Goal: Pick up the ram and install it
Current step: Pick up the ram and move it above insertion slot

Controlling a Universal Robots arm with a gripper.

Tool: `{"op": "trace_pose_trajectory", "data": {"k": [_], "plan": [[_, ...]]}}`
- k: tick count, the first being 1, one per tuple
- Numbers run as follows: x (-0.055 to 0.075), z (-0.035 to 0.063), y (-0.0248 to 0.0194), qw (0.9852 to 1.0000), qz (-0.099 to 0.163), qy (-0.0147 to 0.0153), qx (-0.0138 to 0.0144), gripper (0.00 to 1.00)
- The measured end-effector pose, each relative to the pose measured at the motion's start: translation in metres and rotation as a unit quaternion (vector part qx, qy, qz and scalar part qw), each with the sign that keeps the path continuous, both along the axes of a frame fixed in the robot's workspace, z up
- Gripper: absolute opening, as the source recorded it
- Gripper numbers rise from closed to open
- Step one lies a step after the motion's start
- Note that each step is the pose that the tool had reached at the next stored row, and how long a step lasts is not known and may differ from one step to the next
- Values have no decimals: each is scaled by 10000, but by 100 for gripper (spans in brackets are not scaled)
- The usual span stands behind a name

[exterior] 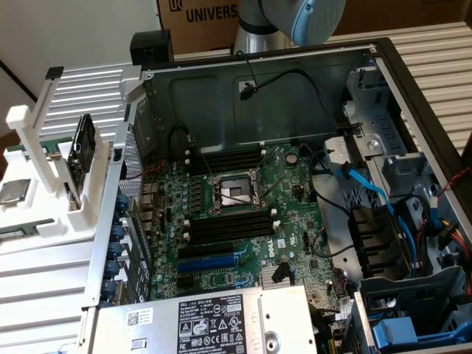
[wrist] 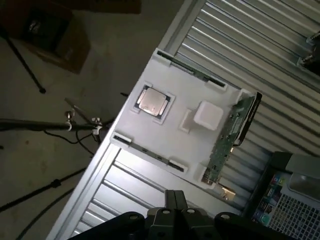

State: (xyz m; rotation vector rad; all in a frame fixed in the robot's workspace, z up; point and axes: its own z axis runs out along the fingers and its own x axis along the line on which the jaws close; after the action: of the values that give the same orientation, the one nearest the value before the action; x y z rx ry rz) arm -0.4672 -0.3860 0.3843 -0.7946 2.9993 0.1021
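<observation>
Wrist view, pincer [wrist: 174, 200] pressed together, holding nothing; ram [wrist: 197, 75] in white holder [wrist: 165, 135] edge slot, well apart

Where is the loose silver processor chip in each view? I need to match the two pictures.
Exterior view: the processor chip lies flat on the white holder, at the exterior view's far left edge.
Wrist view: the processor chip sits in a square recess of the white holder.
Shared landmark: the upright card, standing on edge in that holder.
</observation>
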Motion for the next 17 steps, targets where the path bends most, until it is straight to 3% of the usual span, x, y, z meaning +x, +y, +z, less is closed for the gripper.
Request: {"op": "trace_pose_trajectory", "data": {"k": [3, 5, 6, 7, 8, 9, 12, 13, 17], "plan": [[0, -9, 0, 9996, 273, 8, 0, 10], [14, -13, 0, 9984, 565, 21, 2, 10], [14, -21, 0, 9958, 920, 20, 2, 10], [14, -25, 0, 9939, 1099, 20, 2, 10], [15, -44, 0, 9894, 1455, 21, 1, 10], [15, -57, 0, 9864, 1642, 21, 0, 10], [15, -81, 0, 9816, 1909, 21, 0, 10], [15, -99, 0, 9779, 2091, 20, 0, 10], [15, -137, 0, 9696, 2447, 20, -1, 10]]}}
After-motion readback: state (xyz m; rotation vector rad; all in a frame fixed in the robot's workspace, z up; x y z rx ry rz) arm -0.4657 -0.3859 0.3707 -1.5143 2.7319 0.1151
